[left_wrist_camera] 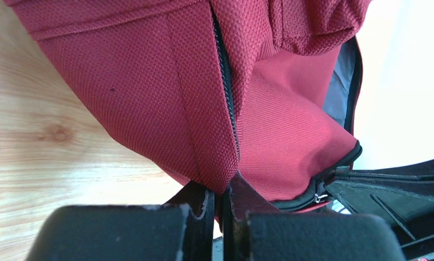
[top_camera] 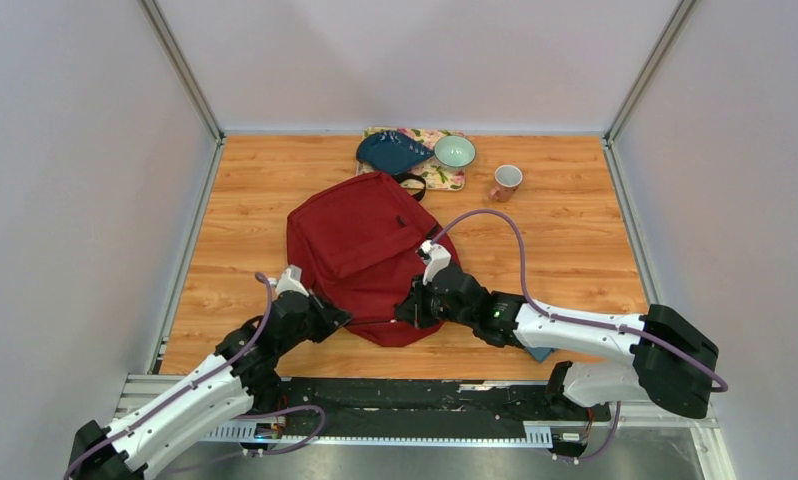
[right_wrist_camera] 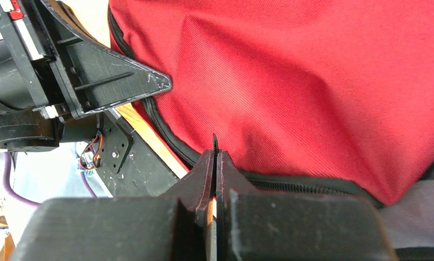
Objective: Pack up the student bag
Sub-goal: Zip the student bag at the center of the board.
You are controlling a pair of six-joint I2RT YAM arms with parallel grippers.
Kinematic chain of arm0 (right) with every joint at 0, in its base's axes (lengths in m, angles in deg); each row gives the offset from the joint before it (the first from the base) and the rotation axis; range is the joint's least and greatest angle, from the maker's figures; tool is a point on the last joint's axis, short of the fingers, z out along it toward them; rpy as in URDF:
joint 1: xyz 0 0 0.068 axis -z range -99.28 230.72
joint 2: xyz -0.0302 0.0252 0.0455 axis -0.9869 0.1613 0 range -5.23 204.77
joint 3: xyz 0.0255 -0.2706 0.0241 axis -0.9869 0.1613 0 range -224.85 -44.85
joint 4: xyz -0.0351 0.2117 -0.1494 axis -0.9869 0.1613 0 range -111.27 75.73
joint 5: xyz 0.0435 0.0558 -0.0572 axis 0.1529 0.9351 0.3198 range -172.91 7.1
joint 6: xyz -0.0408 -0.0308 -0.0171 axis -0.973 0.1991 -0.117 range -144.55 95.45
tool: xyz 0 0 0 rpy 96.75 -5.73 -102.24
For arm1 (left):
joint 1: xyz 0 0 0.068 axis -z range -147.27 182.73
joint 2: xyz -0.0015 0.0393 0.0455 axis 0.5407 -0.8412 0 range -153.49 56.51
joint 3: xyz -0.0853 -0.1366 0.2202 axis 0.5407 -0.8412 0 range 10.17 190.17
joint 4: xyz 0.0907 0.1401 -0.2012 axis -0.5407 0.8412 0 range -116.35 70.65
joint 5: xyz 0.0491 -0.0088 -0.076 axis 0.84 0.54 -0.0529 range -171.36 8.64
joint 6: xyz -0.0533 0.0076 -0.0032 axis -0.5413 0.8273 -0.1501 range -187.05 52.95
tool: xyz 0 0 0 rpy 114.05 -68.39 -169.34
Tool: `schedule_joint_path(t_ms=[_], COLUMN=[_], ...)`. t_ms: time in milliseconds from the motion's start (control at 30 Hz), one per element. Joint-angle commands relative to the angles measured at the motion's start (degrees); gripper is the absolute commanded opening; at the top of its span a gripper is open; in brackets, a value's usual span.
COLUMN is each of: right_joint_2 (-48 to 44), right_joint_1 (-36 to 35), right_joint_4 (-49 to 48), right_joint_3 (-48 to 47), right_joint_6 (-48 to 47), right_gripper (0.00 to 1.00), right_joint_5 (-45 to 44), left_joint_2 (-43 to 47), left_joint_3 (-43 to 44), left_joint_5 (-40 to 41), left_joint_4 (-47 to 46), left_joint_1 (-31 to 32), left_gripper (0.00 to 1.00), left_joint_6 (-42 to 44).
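A blue pouch [top_camera: 392, 152] and green bowl [top_camera: 454, 151] rest on a floral mat [top_camera: 443, 181]; a pink mug [top_camera: 506, 181] stands beside it.

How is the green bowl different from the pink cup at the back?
The green bowl is wider than the pink cup. The bowl sits on the flowery tray, while the cup stands on the bare wooden table. The cup seems to have a small handle; the bowl has none. Both stand upright with the open side up.
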Motion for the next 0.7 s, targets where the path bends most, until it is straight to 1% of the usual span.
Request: schedule_joint_path(t_ms=[0, 33, 133, 300, 333, 433, 667], right_joint_2=[-1.12, -1.30, -1.91, -2.53, -2.53, -3.14, -4.02], right_joint_1=[0.39, 0.30, 0.30, 0.39, 0.30, 0.30, 0.39], right_joint_4=[-0.93, -0.66, -0.22, -0.05, -0.13, -0.13, -0.48], right_joint_3=[0.04, 0.04, 0.39, 0.83, 0.92, 1.09, 1.62], right_joint_6=[-0.03, -0.03, -0.04, 0.05, -0.03, -0.03, -0.04], right_gripper=[0.00, 0.00, 0.00, 0.00, 0.00, 0.00, 0.00], right_joint_5=[-1.73, -1.99, -2.78, -3.14, -3.14, -3.57, -3.14], left_joint_2=[1.64, 1.90, 2.43, 2.08, 2.08, 2.52, 1.56], left_joint_3=[4.44, 4.88, 6.81, 8.05, 8.48, 9.98, 14.64], left_joint_5=[8.96, 10.36, 10.90, 6.95, 5.55, 4.83, 4.75], left_joint_4=[9.50, 11.34, 13.98, 16.36, 17.24, 19.61, 23.40], left_joint_1=[-0.27, -0.45, -1.94, -7.56, -9.74, -13.00, -16.27], left_gripper=[0.00, 0.00, 0.00, 0.00, 0.00, 0.00, 0.00], left_joint_6=[5.00, 5.44, 7.73, 12.20, 12.83, 15.37, 20.03])
